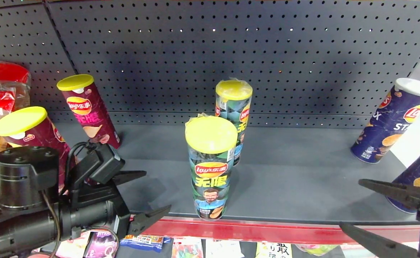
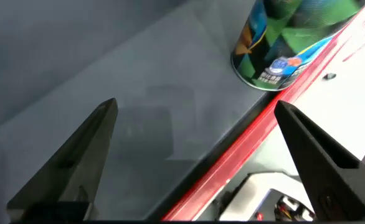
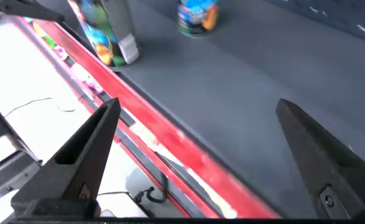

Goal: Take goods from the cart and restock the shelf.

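— Head view?
— A green can [image 1: 210, 168] stands upright at the front edge of the shelf [image 1: 285, 179], with a second can [image 1: 233, 114] just behind it. The left gripper [image 1: 158, 190] gapes wide and empty near it. The right gripper [image 1: 350, 204] is equally wide, toward the right end.
— Left wrist?
— Spread wide over the front edge, green can [image 2: 282, 43] near.
— Right wrist?
— Wide, empty, green can [image 3: 101, 34] well apart.

Two maroon cans [image 1: 88, 111] with yellow lids stand at the left, just beside red snack bags [image 1: 2, 96]. Two blue cans [image 1: 392, 122] stand far right. A grey pegboard [image 1: 231, 43] rises behind; packets [image 1: 143, 242] lie lower down.
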{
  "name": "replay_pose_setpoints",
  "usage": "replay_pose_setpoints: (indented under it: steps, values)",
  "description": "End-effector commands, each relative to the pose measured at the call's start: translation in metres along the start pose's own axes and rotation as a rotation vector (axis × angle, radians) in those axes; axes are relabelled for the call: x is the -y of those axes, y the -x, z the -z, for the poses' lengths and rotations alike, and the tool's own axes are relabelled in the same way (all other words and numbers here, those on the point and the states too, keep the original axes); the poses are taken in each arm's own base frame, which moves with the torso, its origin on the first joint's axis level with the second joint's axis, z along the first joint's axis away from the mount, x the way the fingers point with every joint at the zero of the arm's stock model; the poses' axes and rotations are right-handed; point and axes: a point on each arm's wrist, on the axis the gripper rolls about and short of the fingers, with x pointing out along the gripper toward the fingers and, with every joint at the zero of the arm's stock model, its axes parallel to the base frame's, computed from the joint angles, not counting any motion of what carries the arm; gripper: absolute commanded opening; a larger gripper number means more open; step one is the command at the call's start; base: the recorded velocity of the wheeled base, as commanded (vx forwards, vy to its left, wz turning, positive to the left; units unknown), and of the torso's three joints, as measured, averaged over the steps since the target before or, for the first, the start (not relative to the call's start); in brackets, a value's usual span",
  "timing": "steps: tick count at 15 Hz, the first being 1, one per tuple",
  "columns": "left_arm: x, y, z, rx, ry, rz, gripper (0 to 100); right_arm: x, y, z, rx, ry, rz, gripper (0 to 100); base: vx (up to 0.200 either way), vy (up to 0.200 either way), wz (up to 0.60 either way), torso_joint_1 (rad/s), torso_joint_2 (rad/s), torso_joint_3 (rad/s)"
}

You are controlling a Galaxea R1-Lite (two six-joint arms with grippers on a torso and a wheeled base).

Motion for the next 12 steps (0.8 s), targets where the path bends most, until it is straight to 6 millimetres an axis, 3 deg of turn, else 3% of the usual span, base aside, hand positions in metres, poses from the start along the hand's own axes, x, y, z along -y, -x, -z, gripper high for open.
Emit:
replay_pose_setpoints:
  steps: [1, 4, 12]
  values:
    - [-0.003, -0.020, 0.002, -0.043, 0.010, 0.024, 100, -0.001, 0.037, 0.005, 0.086, -0.003, 0.083, 100, 0.000, 0.000, 0.00, 0.000, 0.00, 0.000]
    - [-0.003, -0.036, -0.001, -0.054, 0.003, 0.050, 100, -0.002, 0.049, 0.011, 0.079, -0.044, 0.114, 100, 0.000, 0.000, 0.00, 0.000, 0.00, 0.000]
    - [-0.008, -0.066, -0.010, -0.054, -0.006, 0.068, 100, -0.002, 0.052, 0.011, 0.090, -0.054, 0.128, 100, 0.000, 0.000, 0.00, 0.000, 0.00, 0.000]
